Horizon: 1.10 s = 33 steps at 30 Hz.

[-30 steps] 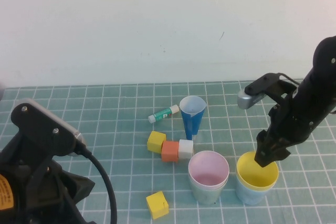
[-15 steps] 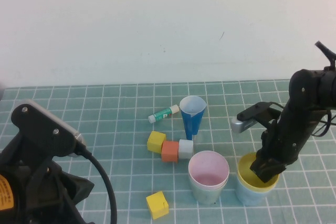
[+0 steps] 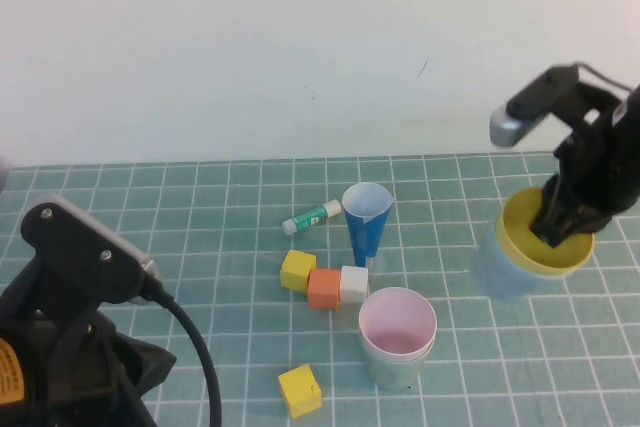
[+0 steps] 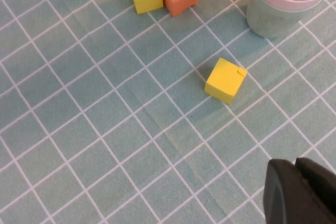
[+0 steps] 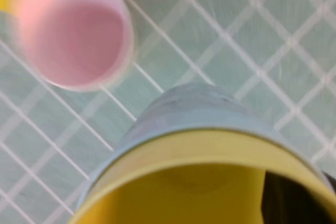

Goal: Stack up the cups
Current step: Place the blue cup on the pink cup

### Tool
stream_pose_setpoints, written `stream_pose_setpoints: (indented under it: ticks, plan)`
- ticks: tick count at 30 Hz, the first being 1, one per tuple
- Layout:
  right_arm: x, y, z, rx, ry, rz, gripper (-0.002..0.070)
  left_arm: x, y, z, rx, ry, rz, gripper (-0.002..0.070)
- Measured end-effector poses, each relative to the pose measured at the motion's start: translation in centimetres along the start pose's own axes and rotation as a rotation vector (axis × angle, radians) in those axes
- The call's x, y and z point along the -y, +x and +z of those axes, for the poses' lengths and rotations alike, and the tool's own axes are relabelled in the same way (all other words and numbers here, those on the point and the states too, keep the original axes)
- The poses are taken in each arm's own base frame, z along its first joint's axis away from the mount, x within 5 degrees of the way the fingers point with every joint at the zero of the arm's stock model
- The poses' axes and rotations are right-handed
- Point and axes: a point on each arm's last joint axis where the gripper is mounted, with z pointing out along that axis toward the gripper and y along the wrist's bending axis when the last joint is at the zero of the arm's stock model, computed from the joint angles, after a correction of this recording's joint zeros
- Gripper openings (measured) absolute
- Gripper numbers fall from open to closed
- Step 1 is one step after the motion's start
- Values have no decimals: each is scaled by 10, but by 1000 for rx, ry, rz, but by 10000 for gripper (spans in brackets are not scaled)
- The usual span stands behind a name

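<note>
Yellow cup (image 3: 546, 235) sits nested inside the light blue cup (image 3: 503, 265); the pair is lifted clear of the mat and tilted, over the right side of the table. The right gripper (image 3: 562, 219) grips the pair at the rim, one finger reaching down inside the yellow cup. In the right wrist view the yellow cup (image 5: 184, 190) fills the lower frame with the light blue cup (image 5: 199, 111) wrapped around it.

Pink cup (image 3: 398, 324) stands upright near the front edge, about mid-table, nested in a pale green cup (image 3: 393, 367) whose wall shows below the pink rim. Both stand on the mat, well apart from the lifted pair. In the right wrist view the pink cup (image 5: 73, 38) lies beyond the held cups.

Just behind the pink cup: a white block (image 3: 353, 284), an orange block (image 3: 324, 288) and a yellow block (image 3: 298, 270), touching in a row. A dark blue cone cup (image 3: 366, 221) stands upright behind them, and a glue stick (image 3: 311, 217) lies on its side beside it. A second yellow block (image 3: 300, 390) sits alone near the front edge.

Left gripper (image 4: 302, 192) hangs over the front left part of the table above bare green grid mat (image 4: 94, 145), empty; its fingers appear pressed together.
</note>
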Motion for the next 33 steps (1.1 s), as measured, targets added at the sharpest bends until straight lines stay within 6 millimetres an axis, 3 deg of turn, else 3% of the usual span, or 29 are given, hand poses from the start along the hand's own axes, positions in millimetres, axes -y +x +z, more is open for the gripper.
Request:
stream_pose_setpoints:
  ticks: [4, 6, 10, 21, 23, 28, 31, 33]
  plan:
    - [-28, -15, -30, 142, -72, -112, 34, 0, -1, 0, 13, 0, 0, -1]
    - [-42, -21, -28, 161, -100, -162, 34, 0, 0, 2, 20, 1, 0, -1]
    - [-62, -34, -7, 149, -134, -225, 34, 0, 3, 5, 17, 1, 0, -1]
    - [-62, -44, 47, 88, -152, -216, 54, 0, 7, 8, 3, 1, 1, -1]
    - [-61, -44, 51, 82, -153, -213, 93, 0, 8, 9, -3, 1, 1, -1]
    - [-60, -45, 57, 85, -147, -181, 276, 0, 9, 9, -5, -2, 3, -1]
    - [-59, -46, 56, 85, -144, -155, 302, 0, 9, 9, -7, -2, 3, -1]
    - [-60, -46, 49, 96, -139, -153, 273, 0, 9, 8, -4, -3, -2, -1]
